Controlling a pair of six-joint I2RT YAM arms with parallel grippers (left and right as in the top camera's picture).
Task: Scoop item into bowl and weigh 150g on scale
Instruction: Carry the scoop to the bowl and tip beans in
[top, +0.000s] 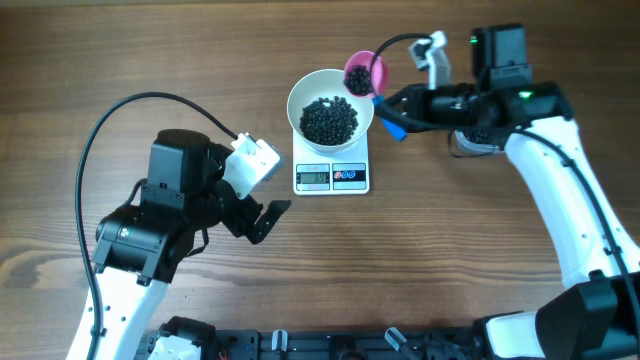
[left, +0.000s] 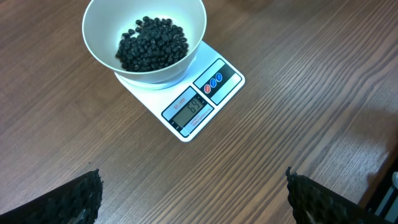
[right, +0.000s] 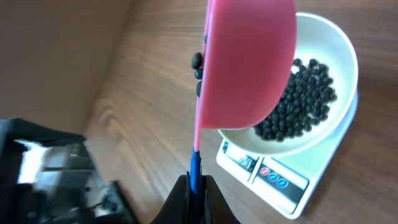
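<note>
Right jaws pinch a pink plastic scoop (top: 365, 72) at the far rim of the round white bowl (top: 298, 95). Spread left jaws hang over open wooden surface (top: 450, 250); their camera shows the digits of the flat white scale (left: 205, 93).

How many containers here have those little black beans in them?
3. The white bowl on the scale holds a pile of beans; the pink scoop, gripped by the right fingers over the bowl's rim, carries a few more. A clear tub partly hidden under the right arm holds more.

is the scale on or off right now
on: the scale shows dark digits on its display in the left wrist view, with the bowl of beads sitting on it
</note>
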